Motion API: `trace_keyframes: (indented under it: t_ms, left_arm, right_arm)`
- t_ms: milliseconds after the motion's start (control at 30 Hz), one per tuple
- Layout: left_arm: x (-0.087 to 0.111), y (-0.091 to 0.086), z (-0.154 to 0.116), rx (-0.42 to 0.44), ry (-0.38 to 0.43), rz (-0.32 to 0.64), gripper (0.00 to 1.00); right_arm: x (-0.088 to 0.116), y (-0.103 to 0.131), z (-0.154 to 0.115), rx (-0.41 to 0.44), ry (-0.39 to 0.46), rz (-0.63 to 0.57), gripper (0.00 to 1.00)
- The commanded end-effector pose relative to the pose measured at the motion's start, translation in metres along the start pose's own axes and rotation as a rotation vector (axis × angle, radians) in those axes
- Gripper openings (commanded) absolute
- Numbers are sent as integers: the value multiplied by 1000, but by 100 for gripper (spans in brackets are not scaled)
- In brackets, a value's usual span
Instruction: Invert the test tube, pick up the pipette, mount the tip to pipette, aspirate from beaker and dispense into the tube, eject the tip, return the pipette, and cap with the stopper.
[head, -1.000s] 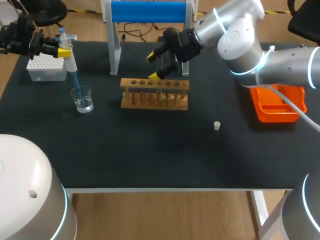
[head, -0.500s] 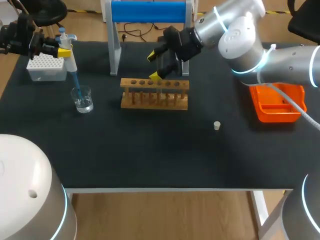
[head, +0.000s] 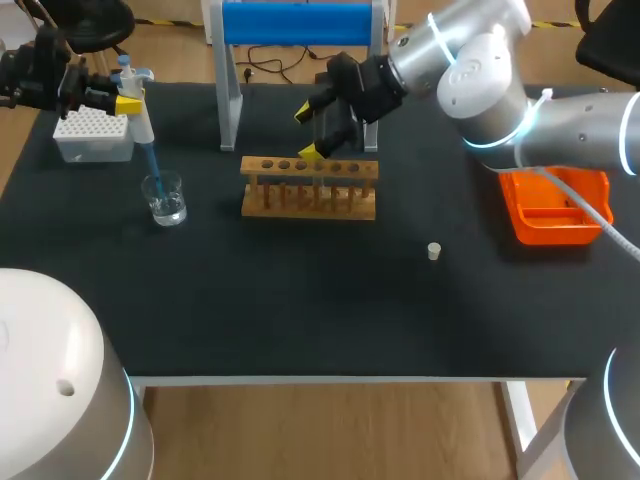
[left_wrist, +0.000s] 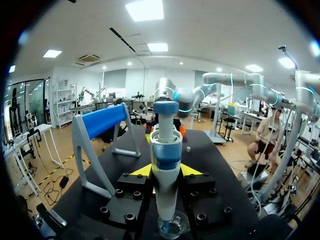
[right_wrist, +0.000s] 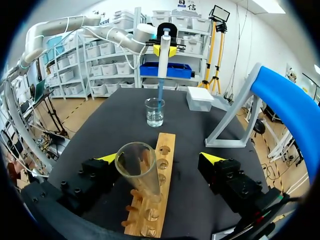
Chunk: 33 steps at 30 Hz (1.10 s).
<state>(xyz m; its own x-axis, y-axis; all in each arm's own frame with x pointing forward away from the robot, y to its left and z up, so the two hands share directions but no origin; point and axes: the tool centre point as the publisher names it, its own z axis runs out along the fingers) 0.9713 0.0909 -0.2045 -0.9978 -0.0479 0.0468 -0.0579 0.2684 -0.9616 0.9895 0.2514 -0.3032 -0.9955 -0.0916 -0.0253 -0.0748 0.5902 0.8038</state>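
Left gripper (left_wrist: 164, 171), clamped on pipette (left_wrist: 165, 192), could topple the far-left beaker (head: 165, 198) if lifted askew; right gripper (right_wrist: 160, 159), jaws apart, could knock the tube (right_wrist: 137, 167).

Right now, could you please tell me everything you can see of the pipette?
The pipette is white plastic, by its look, with blue bands and a blue knob on top. It stands upright, clamped between the two fingers of the left gripper. A slim blue tip is mounted on its lower end and reaches down into the clear beaker, beside the white tip box.
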Motion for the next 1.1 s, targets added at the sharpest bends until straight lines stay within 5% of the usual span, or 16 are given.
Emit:
trace_keyframes:
  t_ms: [33, 800, 1100]
  left_arm:
    - [4, -17, -1, -28, -8, 10, 0]
    - [27, -115, -4, -105, -77, 33, 0]
    - [29, -198, 27, -104, -32, -9, 0]
  right_arm:
    - [0, 1, -2, 4, 1, 0, 100]
    - [0, 1, -2, 4, 1, 0, 100]
    - [0, 1, -2, 4, 1, 0, 100]
